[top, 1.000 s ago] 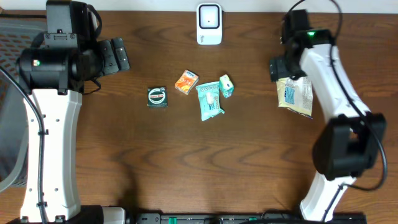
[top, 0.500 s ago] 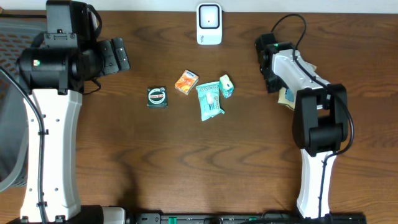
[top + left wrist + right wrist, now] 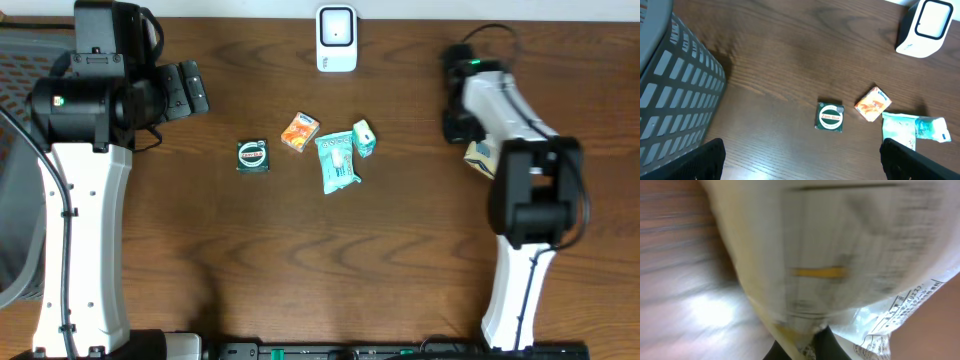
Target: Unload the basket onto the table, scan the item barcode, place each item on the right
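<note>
Overhead layout: dark wooden table (image 3: 300,260). A white upright barcode scanner (image 3: 337,38) stands at the far edge, between the two arms and well apart from both grippers.
Tin label: small square green tin (image 3: 830,117) with a white ring reading "Zam-Buk". It lies to the right of the left gripper (image 3: 800,162).
Orange packet: small orange paper packet (image 3: 872,104), just right of the tin. Its writing is too small to read.
Teal pack: soft teal-and-white wipes pack (image 3: 897,132), further to the left gripper's right. Its print is not legible.
Task item: cream plastic packet (image 3: 840,255) pressed close against the right gripper (image 3: 810,349), filling the right wrist view. It carries a yellow bar and fine black print, all too blurred to read.
Right gripper: fingers pressed together, pinching the packet's thin lower edge.
Right arm: stretched forward along the table's right side, wrist bent down over the packet, with the scanner off to its left.
Left gripper: fingers spread wide and holding nothing, with dark fingertips (image 3: 705,160) at the bottom corners of the left wrist view.
Left arm: raised above the table and tilted forward, with a grey mesh basket (image 3: 675,100) to its left.
</note>
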Tool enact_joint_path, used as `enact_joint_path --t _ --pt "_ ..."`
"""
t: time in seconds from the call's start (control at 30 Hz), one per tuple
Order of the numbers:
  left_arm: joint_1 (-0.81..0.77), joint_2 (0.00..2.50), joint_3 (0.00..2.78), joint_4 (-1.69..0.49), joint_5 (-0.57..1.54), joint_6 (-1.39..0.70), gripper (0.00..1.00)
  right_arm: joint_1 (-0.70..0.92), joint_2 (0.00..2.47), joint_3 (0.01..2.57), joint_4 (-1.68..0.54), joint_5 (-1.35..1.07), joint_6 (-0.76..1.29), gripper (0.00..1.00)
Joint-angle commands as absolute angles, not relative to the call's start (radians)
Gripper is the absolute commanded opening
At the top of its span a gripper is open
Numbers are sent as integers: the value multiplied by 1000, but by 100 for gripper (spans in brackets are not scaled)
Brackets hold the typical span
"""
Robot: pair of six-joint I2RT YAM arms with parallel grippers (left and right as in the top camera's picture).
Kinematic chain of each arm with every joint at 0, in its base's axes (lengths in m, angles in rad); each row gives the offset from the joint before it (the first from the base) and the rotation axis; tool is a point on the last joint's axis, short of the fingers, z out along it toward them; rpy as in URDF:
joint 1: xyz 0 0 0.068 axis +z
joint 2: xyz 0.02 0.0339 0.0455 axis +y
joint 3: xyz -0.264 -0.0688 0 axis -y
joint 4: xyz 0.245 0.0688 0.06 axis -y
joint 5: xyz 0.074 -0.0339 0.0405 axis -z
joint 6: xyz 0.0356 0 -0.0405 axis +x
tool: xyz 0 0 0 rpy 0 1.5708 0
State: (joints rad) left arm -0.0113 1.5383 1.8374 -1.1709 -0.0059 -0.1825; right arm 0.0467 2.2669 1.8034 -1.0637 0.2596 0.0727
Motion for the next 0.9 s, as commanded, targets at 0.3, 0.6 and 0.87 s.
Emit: enact_joint_path --t 0.3,0.6,0.87 --pt "-12 1543 1837 -1174 -12 -180 98 -177 2082 1779 -1269 -1098 -355 1" --pt "-12 1543 1837 -1174 -12 -180 98 -222 2122 1576 -1140 -1053 -312 1" --pt "-12 1543 1837 -1174 -12 -180 98 -205 2085 1619 -1184 -650 -204 18"
